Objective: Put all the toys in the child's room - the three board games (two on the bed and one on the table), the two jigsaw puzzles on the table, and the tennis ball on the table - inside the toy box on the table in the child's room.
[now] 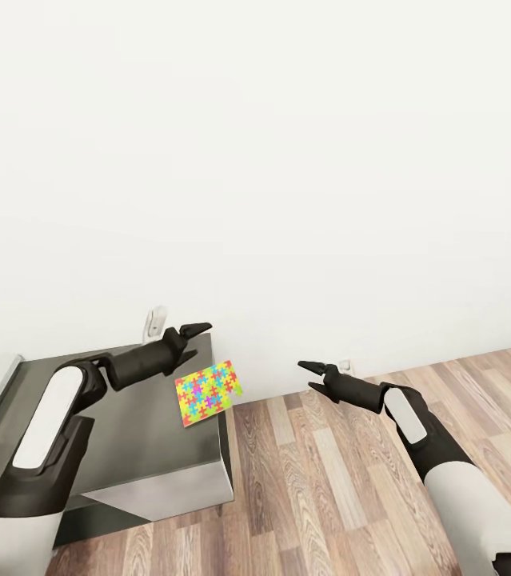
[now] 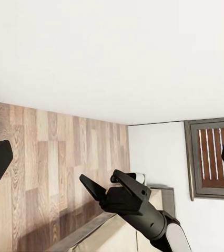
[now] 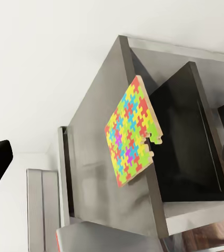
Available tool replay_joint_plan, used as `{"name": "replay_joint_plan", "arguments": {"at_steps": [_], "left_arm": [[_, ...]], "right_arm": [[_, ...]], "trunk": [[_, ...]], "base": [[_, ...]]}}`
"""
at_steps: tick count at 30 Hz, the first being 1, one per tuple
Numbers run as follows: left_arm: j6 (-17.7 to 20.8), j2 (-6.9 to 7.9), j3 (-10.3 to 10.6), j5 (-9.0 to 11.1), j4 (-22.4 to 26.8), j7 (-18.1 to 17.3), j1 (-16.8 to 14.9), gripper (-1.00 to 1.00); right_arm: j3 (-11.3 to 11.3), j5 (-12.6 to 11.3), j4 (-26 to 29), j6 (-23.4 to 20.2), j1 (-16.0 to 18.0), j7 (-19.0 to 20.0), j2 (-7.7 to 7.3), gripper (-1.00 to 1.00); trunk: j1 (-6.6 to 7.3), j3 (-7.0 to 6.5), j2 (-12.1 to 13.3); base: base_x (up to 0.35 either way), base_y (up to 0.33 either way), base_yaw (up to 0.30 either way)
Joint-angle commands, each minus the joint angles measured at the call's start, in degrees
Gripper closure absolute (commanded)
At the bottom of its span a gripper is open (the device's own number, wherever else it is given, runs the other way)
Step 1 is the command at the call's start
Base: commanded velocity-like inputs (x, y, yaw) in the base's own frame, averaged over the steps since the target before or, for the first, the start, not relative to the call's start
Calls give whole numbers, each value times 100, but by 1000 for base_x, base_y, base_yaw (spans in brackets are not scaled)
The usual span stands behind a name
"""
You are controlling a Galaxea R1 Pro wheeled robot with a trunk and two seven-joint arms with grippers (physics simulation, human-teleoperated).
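White wall and wood plank floor surround the dark grey wing of the table. One jigsaw puzzle lies flat at the wing's end, its corner hanging over the edge. Just beside it, the left gripper hovers above the wing, jaws parted and empty. Over the floor, well apart from the puzzle, the right gripper is likewise spread and empty. Picking up this puzzle seems the step in hand; next, the left gripper likely must lower onto the overhanging edge and close.
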State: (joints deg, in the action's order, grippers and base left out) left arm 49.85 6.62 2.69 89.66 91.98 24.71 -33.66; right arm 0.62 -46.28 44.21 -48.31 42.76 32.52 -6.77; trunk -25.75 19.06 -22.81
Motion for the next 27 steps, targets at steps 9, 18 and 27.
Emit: {"name": "replay_joint_plan", "arguments": {"at_steps": [9, 18, 27], "left_arm": [[-1, 7, -2, 60, 5, 51, 5, -100], [-3, 8, -4, 60, 6, 24, 8, -100], [-2, 1, -1, 88, 5, -101, 8, -100]], "right_arm": [[6, -2, -8, -33, 8, 9, 0, -100], [8, 3, -50, -60, 14, -5, 0, -100], [9, 1, -56, -75, 33, 2, 7, -100]], "trunk": [[-3, 45, -11], [-3, 119, -11], [-3, 200, -11]], "base": [[0, 0, 0], [0, 0, 0], [0, 0, 0]]}}
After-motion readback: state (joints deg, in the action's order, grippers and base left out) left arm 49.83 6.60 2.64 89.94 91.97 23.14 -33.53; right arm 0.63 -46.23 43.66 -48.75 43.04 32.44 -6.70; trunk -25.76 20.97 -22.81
